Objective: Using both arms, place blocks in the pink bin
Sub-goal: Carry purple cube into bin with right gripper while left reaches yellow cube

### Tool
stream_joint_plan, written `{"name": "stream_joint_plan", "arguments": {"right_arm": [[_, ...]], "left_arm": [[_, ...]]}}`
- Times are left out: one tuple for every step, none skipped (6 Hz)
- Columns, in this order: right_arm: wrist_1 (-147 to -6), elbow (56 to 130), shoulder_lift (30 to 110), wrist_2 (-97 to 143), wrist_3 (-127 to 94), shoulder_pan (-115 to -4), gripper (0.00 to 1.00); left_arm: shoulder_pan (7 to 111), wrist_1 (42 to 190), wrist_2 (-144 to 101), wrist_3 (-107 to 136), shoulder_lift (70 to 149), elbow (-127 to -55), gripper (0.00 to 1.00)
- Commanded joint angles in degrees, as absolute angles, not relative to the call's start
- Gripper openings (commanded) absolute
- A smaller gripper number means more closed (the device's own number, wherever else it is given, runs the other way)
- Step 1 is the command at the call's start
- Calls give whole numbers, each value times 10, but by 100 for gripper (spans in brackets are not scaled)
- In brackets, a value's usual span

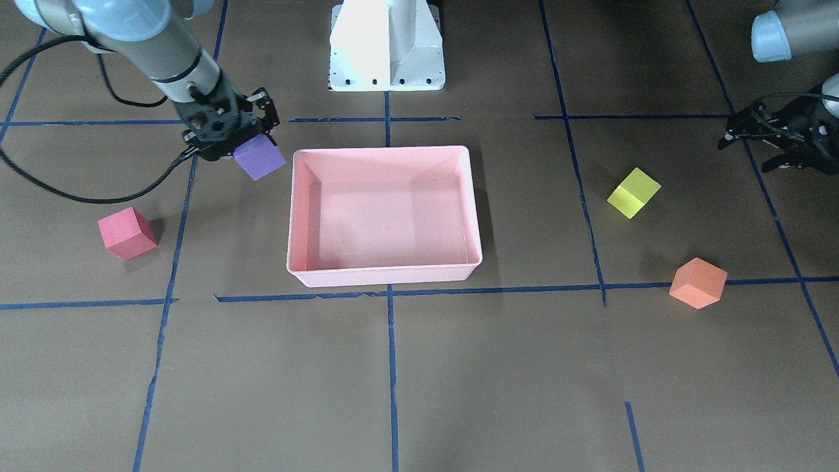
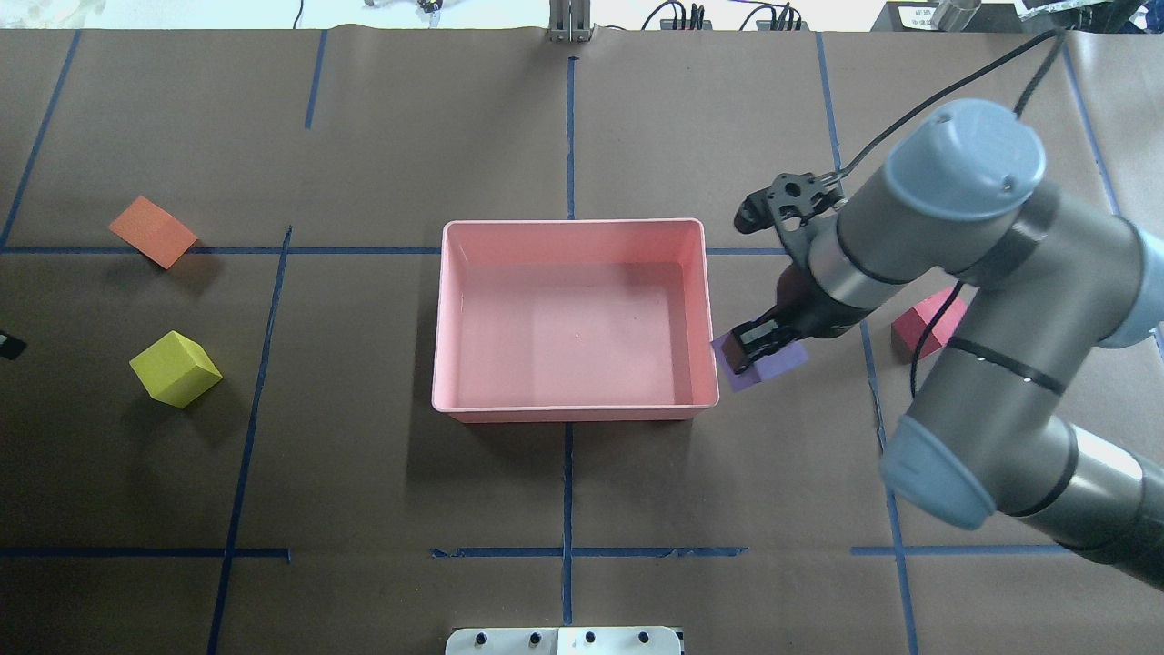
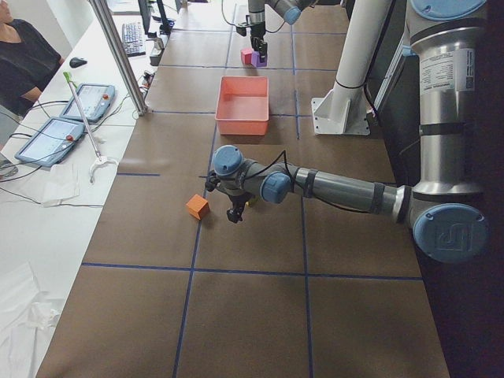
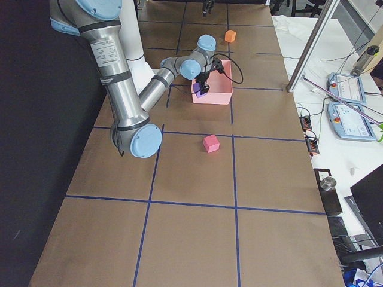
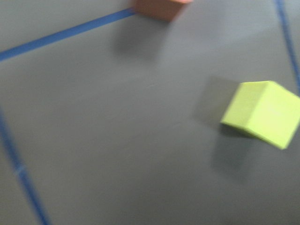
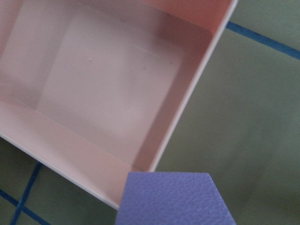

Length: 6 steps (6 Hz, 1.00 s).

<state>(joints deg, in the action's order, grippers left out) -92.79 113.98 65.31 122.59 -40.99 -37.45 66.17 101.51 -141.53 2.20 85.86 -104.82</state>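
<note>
My right gripper (image 1: pixel 248 149) is shut on the purple block (image 1: pixel 260 158) and holds it just outside the short wall of the empty pink bin (image 1: pixel 383 276). The wrist view shows the purple block (image 6: pixel 176 199) beside the bin's corner rim (image 6: pixel 197 89). The red block (image 1: pixel 128 233) lies on the table on the right arm's side. My left gripper (image 1: pixel 744 152) is open and empty, above the table by the yellow block (image 1: pixel 634 192), which also shows in the left wrist view (image 5: pixel 262 114). The orange block (image 1: pixel 698 282) lies farther out.
The white pedestal (image 1: pixel 387 46) stands behind the bin. Blue tape lines cross the brown table. A person and tablets are at a side table (image 3: pixel 47 134).
</note>
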Motion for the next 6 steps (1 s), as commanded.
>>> {"name": "stream_joint_plan", "arguments": {"right_arm": [[-925,1092,582,1172,-537,-321,16],[-924,1069,564,1149,-540,-310,98],[-907,1044,551,1136,-574,-309,100],[-881,1031,551,1136,-606,-308,100],[-869,1031,553,1136,-607,-305,100],[-868,1030,554,1136,-606,-305,100]], "left_arm": [[581,1058,-1411,67,897,-1049,100],[568,1074,-1410,67,903,-1049,100],[534,1079,-1354,66,922,-1046,100],[493,1080,-1279,63,925,-1053,100],[485,1114,-1234,63,922,-1053,100],[474,1124,-1210,64,919,-1049,100]]}}
